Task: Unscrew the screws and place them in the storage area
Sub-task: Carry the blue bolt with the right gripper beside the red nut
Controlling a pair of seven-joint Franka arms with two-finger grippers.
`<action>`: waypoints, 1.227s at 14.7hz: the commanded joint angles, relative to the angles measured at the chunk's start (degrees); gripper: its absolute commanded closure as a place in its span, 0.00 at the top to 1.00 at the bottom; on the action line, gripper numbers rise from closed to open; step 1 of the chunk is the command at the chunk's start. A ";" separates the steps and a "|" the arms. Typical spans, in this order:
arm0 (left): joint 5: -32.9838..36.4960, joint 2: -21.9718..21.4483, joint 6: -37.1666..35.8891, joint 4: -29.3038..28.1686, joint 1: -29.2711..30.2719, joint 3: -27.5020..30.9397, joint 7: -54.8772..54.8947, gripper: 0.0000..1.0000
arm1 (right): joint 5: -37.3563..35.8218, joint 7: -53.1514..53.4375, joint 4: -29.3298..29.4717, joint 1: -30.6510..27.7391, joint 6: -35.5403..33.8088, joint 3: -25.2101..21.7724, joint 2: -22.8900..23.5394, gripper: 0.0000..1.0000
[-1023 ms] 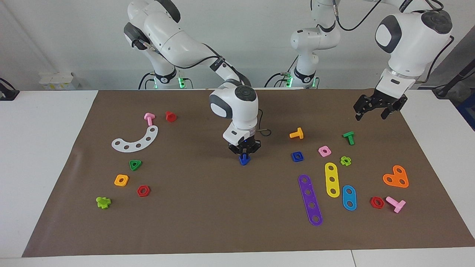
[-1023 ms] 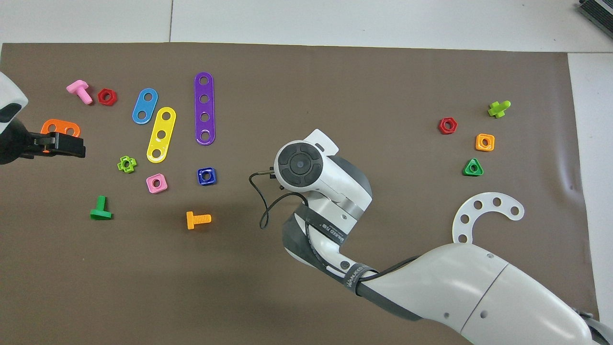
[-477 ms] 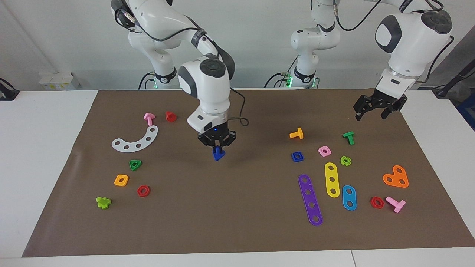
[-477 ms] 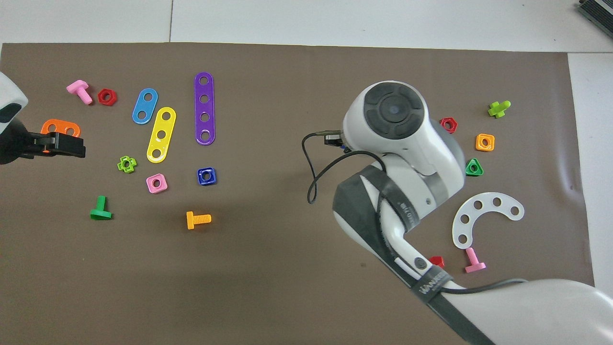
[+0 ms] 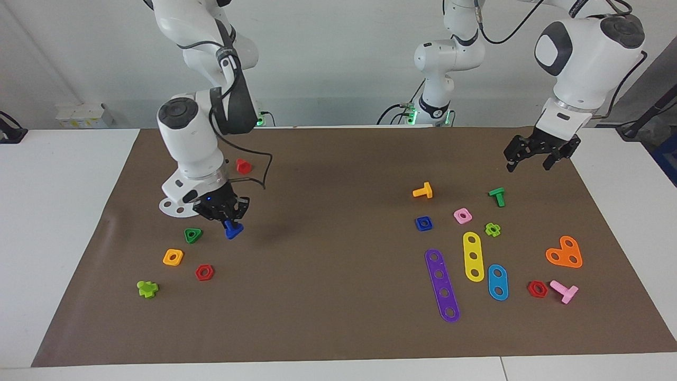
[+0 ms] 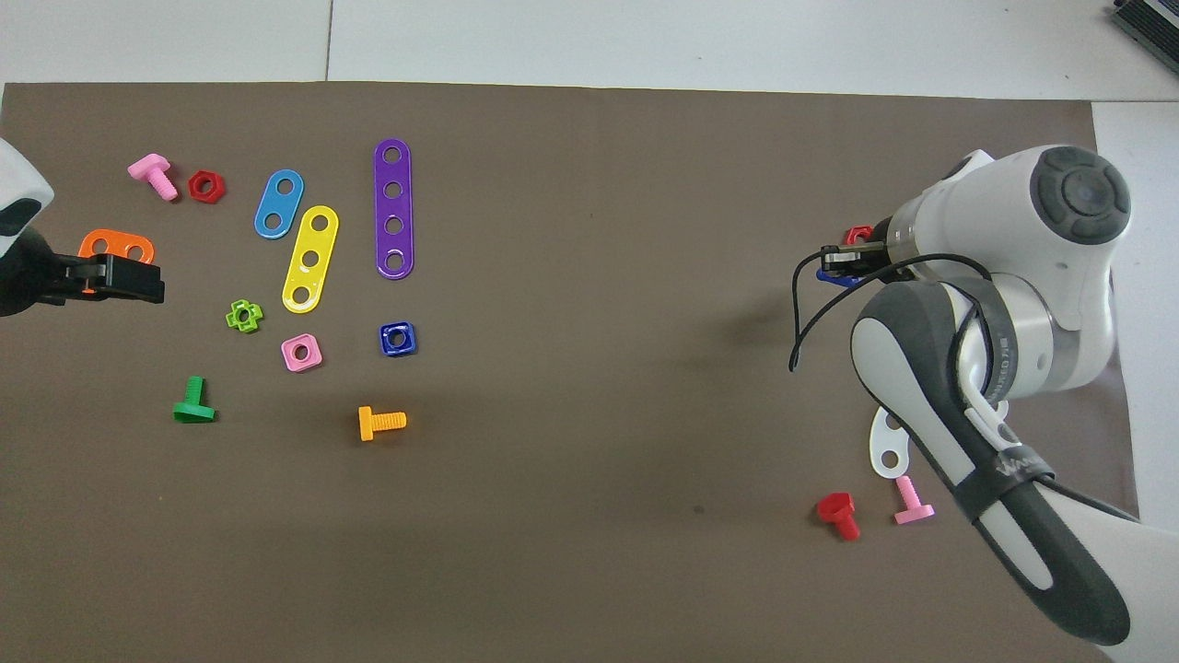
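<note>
My right gripper (image 5: 228, 218) is shut on the dark-blue bolt (image 5: 232, 229) and holds it head down, well above the mat beside the green triangle nut (image 5: 193, 235). The storage area (image 5: 222, 253) is the bare brown mat among that nut, the white curved strip (image 5: 168, 206), the orange nut (image 5: 173, 257) and the red nut (image 5: 204, 272). In the overhead view the right arm covers most of this group, and only a sliver of the bolt (image 6: 840, 276) shows under the gripper (image 6: 846, 261). My left gripper (image 5: 529, 165) waits open and empty above the mat's edge at the left arm's end.
A lime cross bolt (image 5: 147, 288) and a red bolt (image 5: 243, 166) lie around the storage group. Toward the left arm's end lie the blue square nut (image 5: 423, 223), purple (image 5: 442, 284), yellow (image 5: 473, 256) and blue (image 5: 497, 282) strips, and orange (image 5: 423, 191) and green (image 5: 497, 196) bolts.
My right arm has swung from the middle of the mat toward its own end, carrying the blue bolt to beside the green triangle nut. The left arm has not moved.
</note>
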 commanded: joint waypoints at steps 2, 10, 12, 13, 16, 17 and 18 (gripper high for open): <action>0.78 -1.37 -0.22 -1.20 0.60 -0.35 0.82 1.00 | 2.55 -2.66 -10.61 -0.05 11.60 -0.75 -1.13 0.00; 0.78 -1.37 -0.22 -1.20 0.60 -0.35 0.82 1.00 | 2.38 -4.07 -13.78 -0.22 14.09 -1.54 -0.51 0.00; 0.78 -1.37 -0.22 -1.20 0.60 -0.35 0.82 1.00 | 1.76 -3.81 -13.70 -0.22 13.74 -1.81 -0.42 0.97; 0.78 -1.37 -0.22 -1.20 0.60 -0.35 0.73 1.00 | 1.59 -3.90 -13.26 -0.14 13.30 -1.81 -0.59 1.00; 0.78 -1.37 -0.22 -1.20 0.60 -0.35 0.73 1.00 | 1.41 -1.63 -6.87 -0.05 5.34 -1.90 -2.70 1.00; 0.78 -1.37 -0.22 -1.20 0.60 -0.35 0.73 1.00 | 1.24 0.22 -3.62 -0.13 1.38 -2.42 -3.14 1.00; 0.78 -1.37 -0.22 -1.20 0.60 -0.35 0.73 1.00 | 0.80 1.37 -0.37 -0.14 -3.09 -2.86 -3.93 1.00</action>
